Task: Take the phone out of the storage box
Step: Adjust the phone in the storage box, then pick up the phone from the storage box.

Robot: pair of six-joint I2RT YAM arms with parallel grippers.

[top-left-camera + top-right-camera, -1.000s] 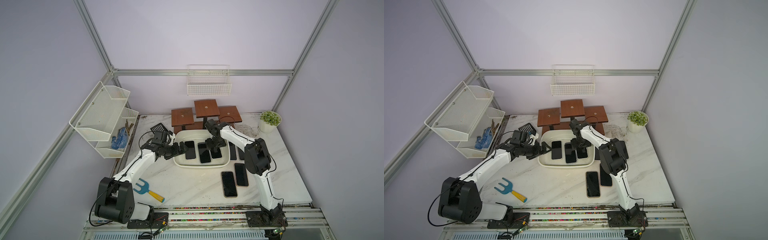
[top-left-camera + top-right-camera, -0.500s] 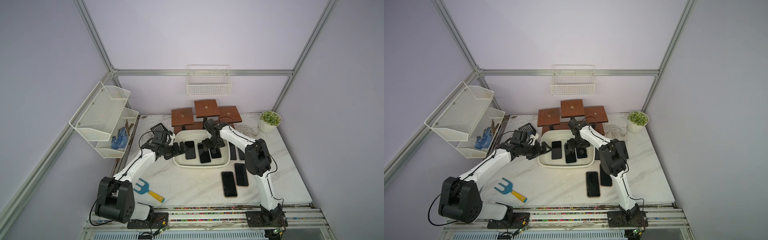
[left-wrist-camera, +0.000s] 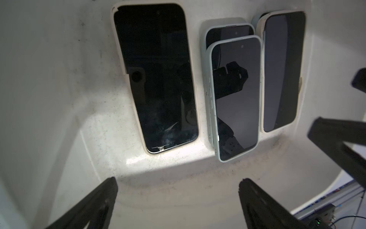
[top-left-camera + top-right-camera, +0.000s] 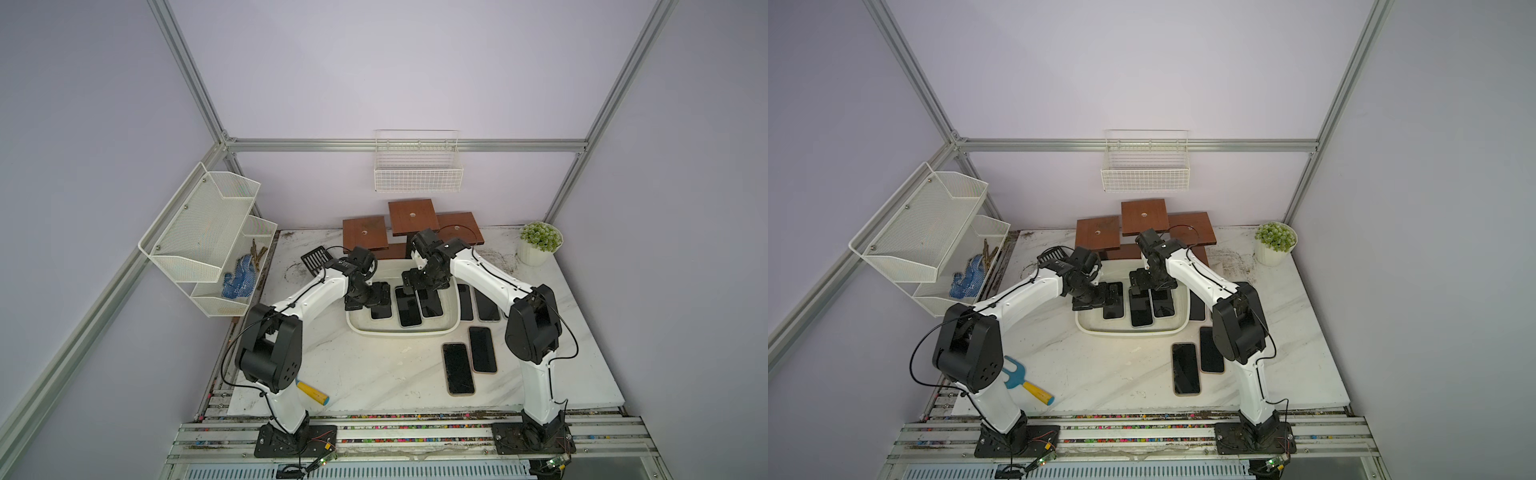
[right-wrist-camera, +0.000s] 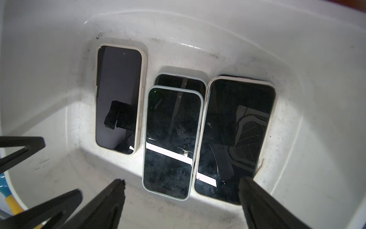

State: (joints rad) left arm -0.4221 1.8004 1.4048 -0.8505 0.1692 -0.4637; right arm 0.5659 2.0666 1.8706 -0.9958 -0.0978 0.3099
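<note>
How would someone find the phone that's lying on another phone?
Look at the wide white box on the table. Inside, take the middle phone. It has a pale blue case and rests on another phone; its neighbours' cases are cream.

Dark-screened phones [image 5: 172, 138] flat inside white storage box [image 4: 399, 332]

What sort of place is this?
Probably a lab test cell: bare walls in an aluminium frame, left arm and right arm bolted to a base rail, a wire basket as prop.
</note>
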